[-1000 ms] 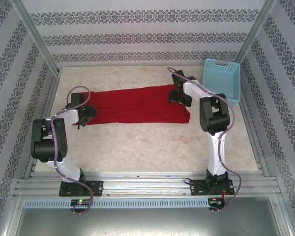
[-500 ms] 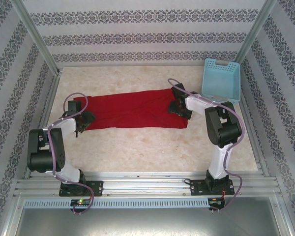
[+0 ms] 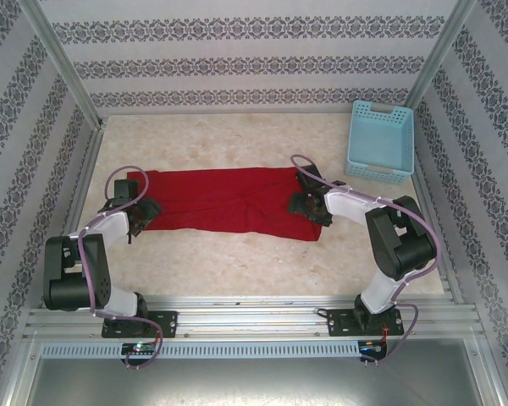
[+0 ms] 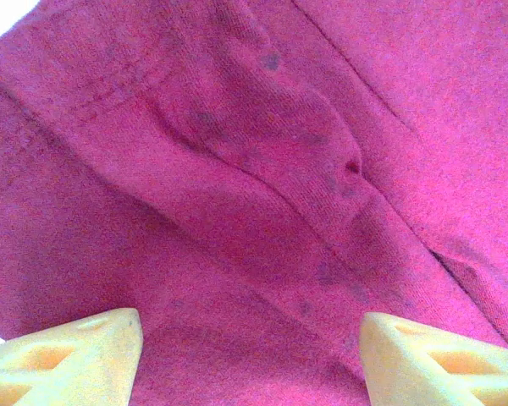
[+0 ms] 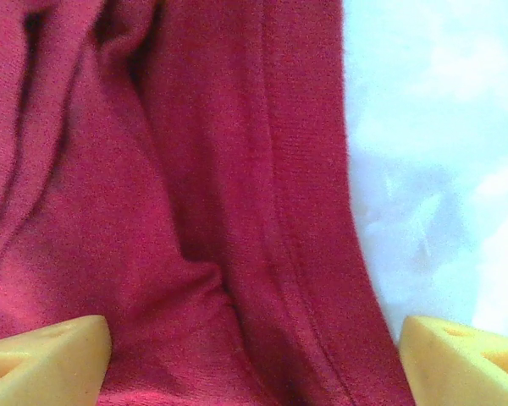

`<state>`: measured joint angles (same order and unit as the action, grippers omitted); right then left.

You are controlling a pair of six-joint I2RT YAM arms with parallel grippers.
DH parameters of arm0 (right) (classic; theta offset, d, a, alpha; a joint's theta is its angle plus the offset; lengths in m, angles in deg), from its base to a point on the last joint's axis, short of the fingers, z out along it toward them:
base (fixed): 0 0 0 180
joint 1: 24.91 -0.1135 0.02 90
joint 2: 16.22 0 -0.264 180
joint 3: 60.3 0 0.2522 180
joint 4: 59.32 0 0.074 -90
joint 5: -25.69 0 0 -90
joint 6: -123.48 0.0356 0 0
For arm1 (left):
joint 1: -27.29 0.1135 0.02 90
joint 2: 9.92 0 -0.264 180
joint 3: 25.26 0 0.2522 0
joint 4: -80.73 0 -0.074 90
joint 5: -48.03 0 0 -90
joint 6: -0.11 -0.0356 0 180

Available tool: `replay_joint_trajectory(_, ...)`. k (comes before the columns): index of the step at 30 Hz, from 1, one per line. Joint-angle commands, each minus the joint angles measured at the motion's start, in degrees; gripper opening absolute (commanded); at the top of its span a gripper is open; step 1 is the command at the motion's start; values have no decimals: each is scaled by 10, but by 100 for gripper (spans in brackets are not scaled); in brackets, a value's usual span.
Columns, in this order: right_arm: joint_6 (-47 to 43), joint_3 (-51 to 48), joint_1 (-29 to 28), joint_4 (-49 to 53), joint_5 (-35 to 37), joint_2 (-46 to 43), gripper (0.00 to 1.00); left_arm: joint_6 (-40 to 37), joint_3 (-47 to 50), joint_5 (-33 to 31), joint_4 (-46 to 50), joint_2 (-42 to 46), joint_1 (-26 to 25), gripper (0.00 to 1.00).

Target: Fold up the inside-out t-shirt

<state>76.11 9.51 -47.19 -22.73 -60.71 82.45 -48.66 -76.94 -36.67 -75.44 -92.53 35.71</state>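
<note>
Red cloth lies across the middle of the pale, marbled worktop (image 3: 237, 254). It is the inside-out t-shirt (image 3: 229, 199), laid out as a long, narrow band running left to right, with soft creases near its right end.

The left pincer (image 3: 140, 216) sits low over the shirt's left end. Seen from the left wrist, the left pincer (image 4: 250, 355) is spread wide, its two yellow fingertips (image 4: 76, 351) far apart. Wrinkled fabric and a stitched seam lie between and beyond them, and no cloth is pinched.

The right pincer (image 3: 305, 203) sits over the shirt's right end. From the right wrist, the right pincer (image 5: 254, 355) is also spread wide, one fingertip over the cloth and the other over bare worktop. Between them the shirt's stitched edge runs down the view, with folds bunched to its left.

A light blue basket (image 3: 379, 139) stands at the far right corner, well apart from the shirt.
</note>
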Motion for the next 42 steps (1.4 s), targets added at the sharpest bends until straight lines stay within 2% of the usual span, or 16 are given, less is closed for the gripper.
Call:
replay_joint_trajectory(1, -30, 72, 6, 22, -32, 44, 90, -11, 1, -18, 25, 13, 9, 69)
replay_joint_trajectory(5, -20, 113, 5, 69, 11, 109, 91, -10, 8, -9, 15, 16, 9, 69)
replay_joint_trajectory(12, 1, 82, -1, 66, 58, 126, 91, -10, 23, -6, 2, 34, 9, 69)
replay_joint_trajectory(14, 1, 80, -5, 63, 51, 130, 88, -10, 23, -9, 4, 34, 9, 69)
replay_joint_trajectory(19, 3, 84, -29, 47, 27, 147, 63, -4, 31, -11, 2, 40, 10, 69)
replay_joint_trajectory(22, 4, 78, -35, 24, 7, 147, 43, -2, 38, -8, 2, 47, 10, 69)
replay_joint_trajectory(25, 0, 60, -31, 7, -3, 127, 25, -3, 45, 4, 3, 52, 10, 69)
replay_joint_trajectory(26, -5, 52, -27, 2, -8, 113, 16, -4, 48, 9, 2, 54, 9, 69)
replay_joint_trajectory(29, -15, 16, 0, -5, -10, 56, 2, 1, 64, 20, 1, 67, 3, 69)
replay_joint_trajectory(36, -90, -13, 72, 70, 57, -97, 0, 21, 106, -7, 19, 136, -68, 69)
replay_joint_trajectory(40, -145, 23, 73, 122, 105, -143, 0, 55, 124, -52, 27, 178, -177, 68)
replay_joint_trajectory(42, -172, 61, 63, 162, 133, -149, 0, 60, 112, -82, 65, 200, -217, 70)
